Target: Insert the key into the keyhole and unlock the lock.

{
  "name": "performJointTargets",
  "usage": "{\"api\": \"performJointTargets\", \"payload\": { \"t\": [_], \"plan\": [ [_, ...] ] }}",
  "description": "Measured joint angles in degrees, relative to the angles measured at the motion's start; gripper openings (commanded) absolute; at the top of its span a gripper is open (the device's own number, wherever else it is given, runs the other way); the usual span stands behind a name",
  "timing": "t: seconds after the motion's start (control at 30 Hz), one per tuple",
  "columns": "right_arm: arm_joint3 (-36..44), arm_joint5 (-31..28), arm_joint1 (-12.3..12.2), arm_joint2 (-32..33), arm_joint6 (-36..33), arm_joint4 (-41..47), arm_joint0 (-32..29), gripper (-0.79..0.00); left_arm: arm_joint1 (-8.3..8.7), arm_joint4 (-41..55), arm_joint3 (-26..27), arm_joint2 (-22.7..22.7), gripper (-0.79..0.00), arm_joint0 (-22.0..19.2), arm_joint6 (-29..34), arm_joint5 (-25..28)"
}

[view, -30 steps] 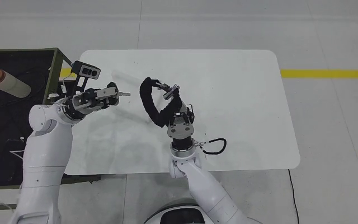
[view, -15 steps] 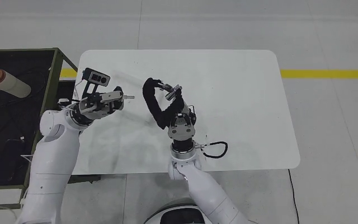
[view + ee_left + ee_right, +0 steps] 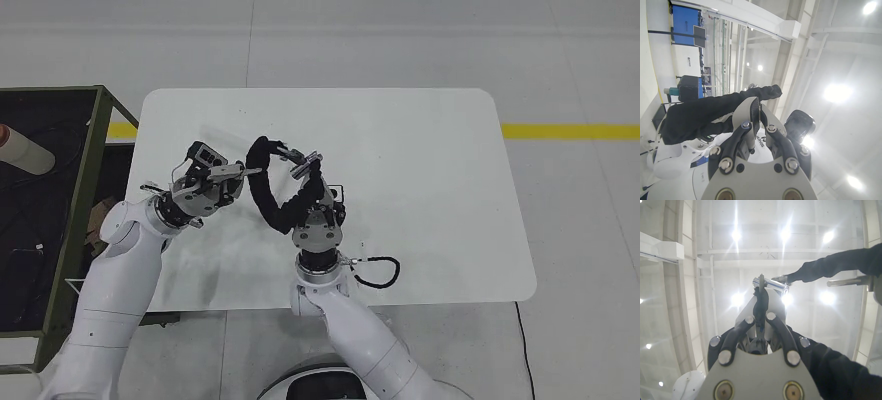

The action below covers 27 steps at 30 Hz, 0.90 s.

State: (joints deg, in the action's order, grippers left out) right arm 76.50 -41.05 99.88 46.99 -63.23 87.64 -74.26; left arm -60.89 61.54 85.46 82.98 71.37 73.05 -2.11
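- Tabletop [image 3: 430, 140], seen from above: white, smooth and round-cornered, with a wide bare stretch across its far and right-hand parts. The left gripper [image 3: 238, 174] hangs over the left part, clamped on the key [image 3: 252, 172], whose thin metal blade points toward the middle. Near the middle, the right gripper [image 3: 313, 186] grips the cable lock [image 3: 270, 195]. The lock is a thick black fabric-sleeved loop that arches up, with its shiny metal cylinder [image 3: 305, 160] at the top. The key tip is close beside the sleeved loop but apart from the cylinder. A dark cart [image 3: 60, 110] stands against the table's left edge, and a thin black cord [image 3: 385, 268] curls near the front edge.
- Left wrist view: the fingers are pinched together on the flat key, which shows edge-on between ribbed black pads [image 3: 754, 108]. The soft, wrinkled sleeve of the cable crosses just beyond the fingertips.
- Right wrist view: the fingers are closed on the lock's black-sheathed end, just under the cylinder. The polished round cylinder lies crosswise over the fingertips. The key blade comes in from the side, its tip aimed at the cylinder with open air between them.
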Motion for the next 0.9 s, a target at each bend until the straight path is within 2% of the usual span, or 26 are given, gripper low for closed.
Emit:
{"api": "performJointTargets", "payload": {
  "t": [0.1,0.17,0.27,0.37,0.43,0.5,0.6,0.77,0.83,0.9],
  "plan": [
    [-1.0,-1.5,-0.6,3.3,1.6,-9.7,-0.6,-0.785,-0.15,3.6,-0.2,1.9,-0.785,-0.7,2.1,1.6],
    [-1.8,-2.8,-1.5,6.7,3.4,-19.6,-0.6,-0.785,-0.27,6.3,0.5,3.5,-0.785,-0.5,4.3,3.8],
    [-0.7,-2.1,-2.8,11.3,8.5,-34.9,0.4,-0.785,-0.68,9.1,3.0,4.4,-0.785,1.1,3.5,7.3],
    [4.0,2.4,-4.8,17.4,12.5,-54.7,-0.7,-0.785,-0.97,10.5,3.7,4.6,-0.785,2.2,2.8,7.8],
    [9.4,8.0,-5.9,21.0,15.8,-69.1,-2.9,-0.785,-1.08,10.2,3.8,4.1,-0.785,2.5,3.1,7.0],
    [13.0,10.8,-6.0,21.6,16.6,-77.0,-3.6,-0.785,-1.09,10.0,3.8,4.0,-0.785,2.5,3.1,6.9],
    [11.5,10.0,-6.0,21.4,16.5,-80.3,-3.5,-0.785,-1.08,10.0,3.8,4.1,-0.785,2.5,3.1,7.0],
    [11.3,10.0,-6.0,21.4,16.4,-68.6,-3.5,-0.785,-1.08,10.0,3.8,4.1,-0.785,2.5,3.1,7.0],
    [12.7,10.5,-6.4,21.9,16.0,-70.0,-4.2,-0.785,-1.08,10.0,3.8,4.1,-0.785,2.5,3.1,7.0],
    [17.4,13.5,-7.5,24.3,16.6,-77.1,-5.3,-0.785,-1.08,10.0,3.8,4.1,-0.785,2.5,3.1,7.0]
  ]
}}
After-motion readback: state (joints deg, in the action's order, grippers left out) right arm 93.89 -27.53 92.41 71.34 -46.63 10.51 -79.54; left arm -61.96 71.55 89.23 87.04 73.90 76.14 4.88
